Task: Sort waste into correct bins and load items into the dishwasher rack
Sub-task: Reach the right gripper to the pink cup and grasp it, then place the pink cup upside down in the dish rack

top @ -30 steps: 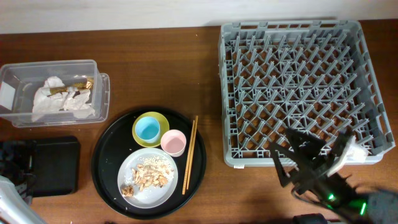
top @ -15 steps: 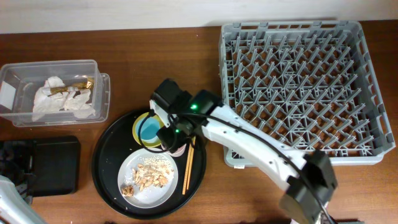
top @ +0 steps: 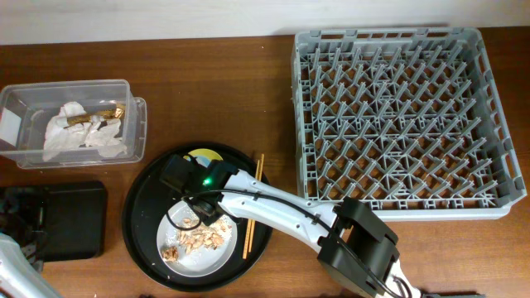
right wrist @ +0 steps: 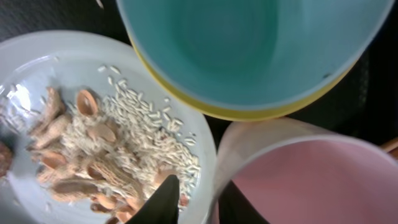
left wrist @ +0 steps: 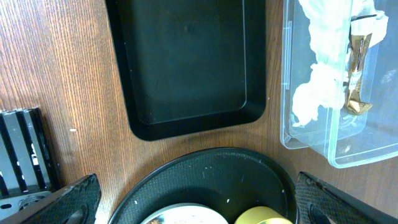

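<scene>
Overhead: fixed high, facing straight down, far enough to hold everything from clear tub [top: 25, 99] to dishwasher rack [top: 397, 116]. Left wrist: facing down at middling range, black tray [left wrist: 186, 62] and clear tub ahead of the left gripper [left wrist: 205, 200], serving tray [left wrist: 211, 168] rim between its fingers [left wrist: 68, 196]. Right wrist: very near, steeply down just ahead of the right gripper [top: 201, 213] onto light blue cup [right wrist: 249, 50], pale pink cup [right wrist: 311, 180] and white plate [right wrist: 37, 74]; plate shared with overhead, yellow bowl [left wrist: 264, 216] shared by both wrists.
</scene>
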`<state>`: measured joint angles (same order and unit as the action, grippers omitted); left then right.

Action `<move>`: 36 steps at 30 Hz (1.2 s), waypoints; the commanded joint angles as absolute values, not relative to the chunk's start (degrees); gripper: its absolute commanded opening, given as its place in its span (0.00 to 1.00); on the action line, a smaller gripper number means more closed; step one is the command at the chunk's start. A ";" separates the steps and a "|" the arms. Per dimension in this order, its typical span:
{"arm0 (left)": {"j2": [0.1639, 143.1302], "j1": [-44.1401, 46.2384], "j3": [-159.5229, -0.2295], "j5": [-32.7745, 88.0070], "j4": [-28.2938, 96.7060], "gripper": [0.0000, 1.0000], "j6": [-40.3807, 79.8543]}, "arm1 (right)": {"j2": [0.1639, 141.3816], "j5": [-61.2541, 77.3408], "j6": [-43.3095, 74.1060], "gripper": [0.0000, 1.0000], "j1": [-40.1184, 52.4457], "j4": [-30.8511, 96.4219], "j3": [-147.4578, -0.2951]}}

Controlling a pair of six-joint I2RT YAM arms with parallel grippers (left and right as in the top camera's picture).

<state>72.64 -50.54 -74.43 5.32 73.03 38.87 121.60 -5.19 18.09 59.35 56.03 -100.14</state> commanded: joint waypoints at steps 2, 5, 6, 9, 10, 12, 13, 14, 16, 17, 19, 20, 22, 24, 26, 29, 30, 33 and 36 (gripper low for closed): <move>72.40 -50.54 -74.56 5.06 72.93 0.99 39.44 | 122.30 -6.92 18.55 0.04 59.51 59.99 -105.12; 72.40 -50.54 -74.56 5.06 72.93 0.99 39.44 | 121.43 -9.58 19.18 0.04 56.90 73.21 -118.17; 72.40 -50.54 -74.56 5.04 72.93 0.99 39.44 | 120.64 -9.50 19.18 0.04 54.48 78.19 -124.46; 72.40 -50.54 -74.56 5.04 72.93 0.99 39.44 | 118.30 -7.66 17.34 0.04 40.29 93.19 -146.93; 72.40 -50.52 -74.56 5.04 72.93 0.99 39.44 | 118.30 0.14 12.51 0.04 32.67 95.64 -152.35; 72.40 -50.52 -74.56 5.06 72.93 0.99 39.44 | 118.45 23.14 1.67 0.04 16.53 97.32 -154.01; 72.40 -50.52 -74.56 5.04 72.93 0.99 39.44 | 118.74 32.91 -1.02 0.04 8.27 97.08 -152.29; 72.40 -50.52 -74.56 5.04 72.93 0.99 39.44 | 119.74 44.66 -5.82 0.04 -0.71 97.03 -149.86; 72.40 -50.52 -74.56 5.04 72.93 0.99 39.44 | 121.32 59.00 -13.26 0.04 -9.37 96.14 -143.26; 72.40 -50.52 -74.56 5.06 72.93 0.99 39.44 | 122.02 63.29 -13.50 0.04 -11.99 92.84 -138.37; 72.40 -50.52 -74.56 5.06 72.93 0.99 39.44 | 122.37 77.19 -13.06 0.04 -13.96 78.76 -125.12; 72.40 -50.52 -74.56 5.06 72.93 0.99 39.44 | 122.43 84.36 -9.78 0.05 -13.96 68.05 -117.51; 72.40 -50.52 -74.56 5.04 72.93 0.99 39.44 | 123.11 86.17 10.04 0.05 -13.78 42.04 -105.25; 72.40 -50.52 -74.56 5.06 72.93 0.99 39.44 | 123.50 81.54 18.79 0.05 -13.80 34.96 -100.49; 72.40 -50.54 -74.56 5.06 72.93 0.99 39.44 | 123.50 78.61 23.09 0.05 -13.78 35.11 -98.21; 72.40 -50.52 -74.56 5.04 72.93 0.99 39.44 | 123.66 73.19 23.44 0.04 -13.96 37.52 -95.35; 72.40 -50.52 -74.56 5.06 72.93 0.99 39.44 | 124.07 73.23 23.31 0.04 -13.89 37.39 -95.09; 72.40 -50.54 -74.56 5.06 72.93 0.99 39.44 | 125.21 72.05 23.03 0.08 -14.79 37.04 -95.09; 72.40 -50.54 -74.56 5.06 72.93 0.99 39.44 | 125.19 71.26 22.98 0.17 -18.63 37.04 -95.37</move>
<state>72.64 -50.59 -74.37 5.32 73.03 38.87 124.09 72.75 23.20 -15.79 37.15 -95.55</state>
